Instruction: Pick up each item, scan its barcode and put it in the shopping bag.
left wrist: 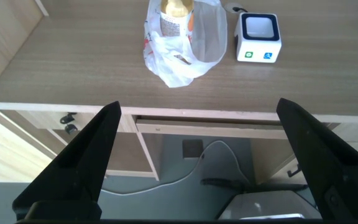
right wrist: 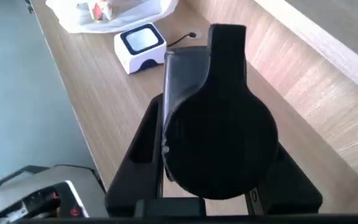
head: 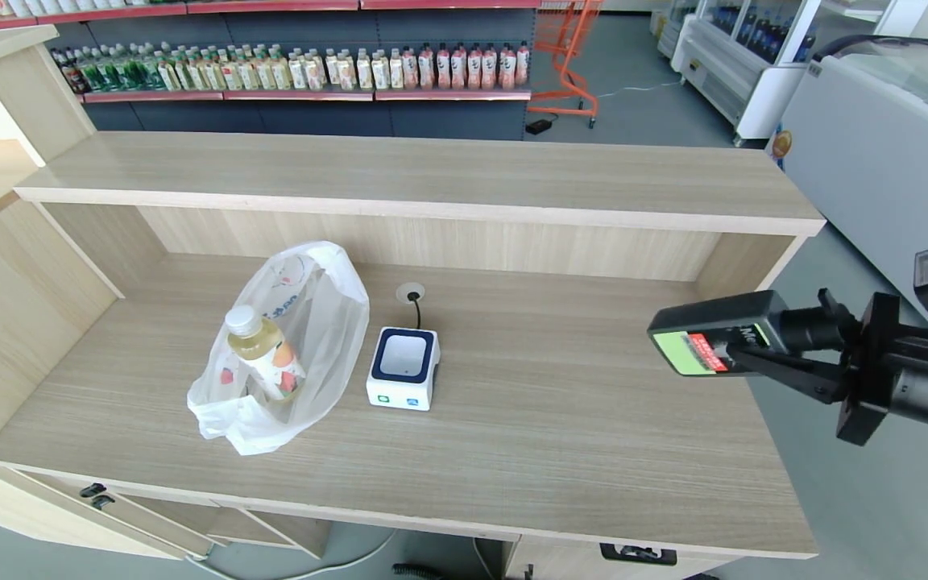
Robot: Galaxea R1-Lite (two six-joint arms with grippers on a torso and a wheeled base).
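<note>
Mid-frame, the right gripper [right wrist: 219,140] has its fingers [right wrist: 138,149] clamped on a dark bottle [right wrist: 185,84]. At upper left, a white scanner [right wrist: 140,46] stands on the counter [right wrist: 303,106], just beside the shopping bag [right wrist: 114,9].

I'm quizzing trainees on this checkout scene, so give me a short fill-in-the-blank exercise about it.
The shopping bag holds one ___. The white ___ stands beside the bag on the counter. The right tool is shut on a dark ___. The jaws of the left tool stand ___.
Missing: bottle; scanner; bottle; open.
</note>
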